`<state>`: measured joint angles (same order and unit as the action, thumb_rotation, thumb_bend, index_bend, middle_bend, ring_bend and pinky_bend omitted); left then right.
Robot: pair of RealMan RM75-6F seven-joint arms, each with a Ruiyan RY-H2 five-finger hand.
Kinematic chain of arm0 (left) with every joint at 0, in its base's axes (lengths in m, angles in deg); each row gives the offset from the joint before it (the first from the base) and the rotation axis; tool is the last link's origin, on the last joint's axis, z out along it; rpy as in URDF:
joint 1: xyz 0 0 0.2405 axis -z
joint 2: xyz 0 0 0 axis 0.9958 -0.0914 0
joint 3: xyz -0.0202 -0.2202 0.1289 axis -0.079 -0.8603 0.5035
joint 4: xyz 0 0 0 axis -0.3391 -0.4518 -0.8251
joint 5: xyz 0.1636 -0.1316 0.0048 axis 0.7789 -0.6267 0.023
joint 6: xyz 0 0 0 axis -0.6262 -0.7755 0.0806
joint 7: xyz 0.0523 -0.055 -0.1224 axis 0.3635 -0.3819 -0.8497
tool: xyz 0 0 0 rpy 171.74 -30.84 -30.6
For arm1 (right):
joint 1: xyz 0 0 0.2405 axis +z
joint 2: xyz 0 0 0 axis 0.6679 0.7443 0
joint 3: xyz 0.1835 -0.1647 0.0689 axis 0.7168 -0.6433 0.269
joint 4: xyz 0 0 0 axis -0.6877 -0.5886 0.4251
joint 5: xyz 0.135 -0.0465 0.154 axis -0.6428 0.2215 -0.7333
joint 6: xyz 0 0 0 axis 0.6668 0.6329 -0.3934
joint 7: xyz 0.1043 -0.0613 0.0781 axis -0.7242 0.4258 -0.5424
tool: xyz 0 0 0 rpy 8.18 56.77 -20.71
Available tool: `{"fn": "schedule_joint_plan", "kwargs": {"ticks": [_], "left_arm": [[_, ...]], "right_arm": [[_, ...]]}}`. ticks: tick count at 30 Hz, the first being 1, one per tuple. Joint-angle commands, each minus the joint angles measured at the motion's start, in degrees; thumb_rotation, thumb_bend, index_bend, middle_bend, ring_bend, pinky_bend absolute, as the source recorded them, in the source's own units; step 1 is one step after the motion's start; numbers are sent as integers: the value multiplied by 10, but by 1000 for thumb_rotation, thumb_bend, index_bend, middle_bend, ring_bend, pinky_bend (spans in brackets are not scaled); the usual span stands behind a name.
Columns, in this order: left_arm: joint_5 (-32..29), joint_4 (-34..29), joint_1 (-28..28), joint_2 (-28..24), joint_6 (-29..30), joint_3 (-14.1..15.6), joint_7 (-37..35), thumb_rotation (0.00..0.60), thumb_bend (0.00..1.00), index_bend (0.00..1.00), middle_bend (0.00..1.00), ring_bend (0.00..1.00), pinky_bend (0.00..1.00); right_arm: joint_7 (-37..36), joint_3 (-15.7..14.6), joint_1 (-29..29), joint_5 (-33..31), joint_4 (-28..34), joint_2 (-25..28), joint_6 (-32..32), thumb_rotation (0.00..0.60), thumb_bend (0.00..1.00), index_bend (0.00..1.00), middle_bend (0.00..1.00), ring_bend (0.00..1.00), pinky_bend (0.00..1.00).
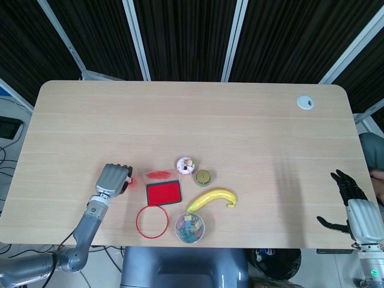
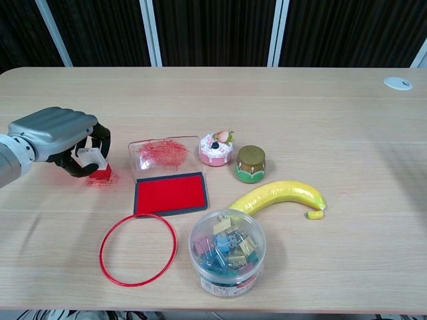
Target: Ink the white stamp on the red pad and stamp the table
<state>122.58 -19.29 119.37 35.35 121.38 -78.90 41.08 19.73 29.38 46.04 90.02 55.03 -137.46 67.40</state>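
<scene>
White stamp (image 2: 93,162): we hold it in left hand (image 2: 60,138), fingers (image 2: 100,137) clamped, at nine o'clock of red pad (image 2: 171,193); right hand (image 1: 354,207) fingers apart.

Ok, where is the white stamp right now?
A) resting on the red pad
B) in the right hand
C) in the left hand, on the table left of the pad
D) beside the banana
C: the left hand grips the white stamp on the table, left of the red pad.

The left hand (image 2: 60,137) grips the white stamp (image 2: 93,162), its red base on the table (image 2: 333,120) just left of the red pad (image 2: 170,193).
</scene>
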Motion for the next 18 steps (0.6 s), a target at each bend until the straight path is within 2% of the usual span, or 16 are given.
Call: {"fn": "schedule_joint_plan", "kwargs": {"ticks": [1,10,18], "left_arm": [[19,-10,-3,0,16,1,-10,600,485,674,689,544,610],[45,-66,3,-2,25,7,-2,600,491,695,712,566,627],[33,-104,14,7,20,4,34,600,490,699,715,569,630]], "right_arm": [[0,0,0,0,0,0,-1,600,119,0,0,0,175],[0,0,0,-1,1,1,-1,600,119,0,0,0,175],[-2,0,0,0,1,1,-1,600,119,0,0,0,175]]}}
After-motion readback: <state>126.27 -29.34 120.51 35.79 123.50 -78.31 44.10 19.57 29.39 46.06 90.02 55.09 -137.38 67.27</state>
